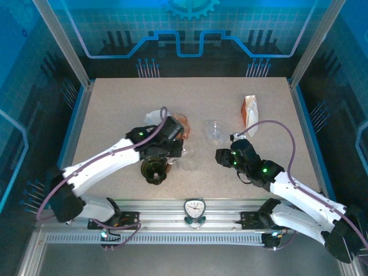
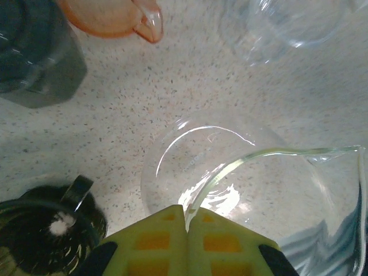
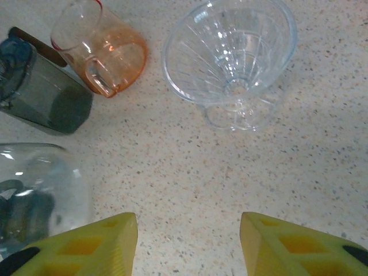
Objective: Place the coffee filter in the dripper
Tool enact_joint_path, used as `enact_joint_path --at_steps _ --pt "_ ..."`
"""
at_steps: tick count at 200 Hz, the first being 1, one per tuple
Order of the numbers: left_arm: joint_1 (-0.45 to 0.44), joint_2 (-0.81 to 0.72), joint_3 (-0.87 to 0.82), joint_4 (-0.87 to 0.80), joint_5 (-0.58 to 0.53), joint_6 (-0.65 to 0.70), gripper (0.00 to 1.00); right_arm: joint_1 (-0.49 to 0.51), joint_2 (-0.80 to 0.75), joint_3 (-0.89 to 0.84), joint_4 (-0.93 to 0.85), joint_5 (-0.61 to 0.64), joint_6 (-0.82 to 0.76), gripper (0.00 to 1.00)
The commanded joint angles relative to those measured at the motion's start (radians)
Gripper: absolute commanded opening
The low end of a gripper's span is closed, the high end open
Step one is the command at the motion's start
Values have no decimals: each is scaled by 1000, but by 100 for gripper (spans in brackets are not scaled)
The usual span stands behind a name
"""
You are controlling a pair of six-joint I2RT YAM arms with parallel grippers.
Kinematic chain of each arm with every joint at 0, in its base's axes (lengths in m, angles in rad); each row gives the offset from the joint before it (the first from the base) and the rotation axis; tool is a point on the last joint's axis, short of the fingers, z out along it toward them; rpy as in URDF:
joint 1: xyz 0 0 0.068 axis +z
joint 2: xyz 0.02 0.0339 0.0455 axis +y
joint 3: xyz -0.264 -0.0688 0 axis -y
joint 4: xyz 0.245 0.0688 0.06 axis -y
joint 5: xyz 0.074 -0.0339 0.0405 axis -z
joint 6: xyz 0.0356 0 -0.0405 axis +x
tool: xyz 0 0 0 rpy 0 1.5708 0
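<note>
**Coffee filter (image 1: 153,117) not yet picked up; dripper (image 3: 230,54) empty**

Coffee filter appears to be the pale, fan-shaped piece lying on the worktop (image 1: 115,103) beyond the left forearm, just beside the orange cup (image 1: 181,122); this is a judgement, since the piece is small and partly hidden. No fingers hold it, so the step in hand seems to be the approach before the pickup. The clear ribbed dripper stands upright and empty near the middle of the worktop; a dark dripper (image 1: 154,171) sits nearer the arm bases.

The next move calls for freeing a gripper, reaching the filter, and taking the thin paper by an edge without crushing it.

The left gripper (image 2: 185,221) has its fingers pressed together, apparently pinching the rim of a clear glass jug (image 2: 241,190); its arm stretches diagonally toward the centre, wrist angled down. The right gripper (image 3: 187,221) hovers low over the worktop, fingers spread wide with nothing between them, pointed toward the clear dripper; its arm is bent at the elbow.
</note>
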Motion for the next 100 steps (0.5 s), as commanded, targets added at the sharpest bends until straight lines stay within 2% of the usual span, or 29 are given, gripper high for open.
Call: enact_joint_path --at_steps 1,29,90,100 --pt "-28 72 16 73 -42 1 0 -13 -13 -13 -52 31 -14 53" --pt "-62 152 37 69 -87 18 0 -15 -13 -18 -55 30 -14 53" --pt "-85 199 17 77 -100 20 0 -16 -12 -28 -57 27 -11 56" --pt "-89 200 13 81 -98 19 4 -15 -11 -29 -54 25 -9 57"
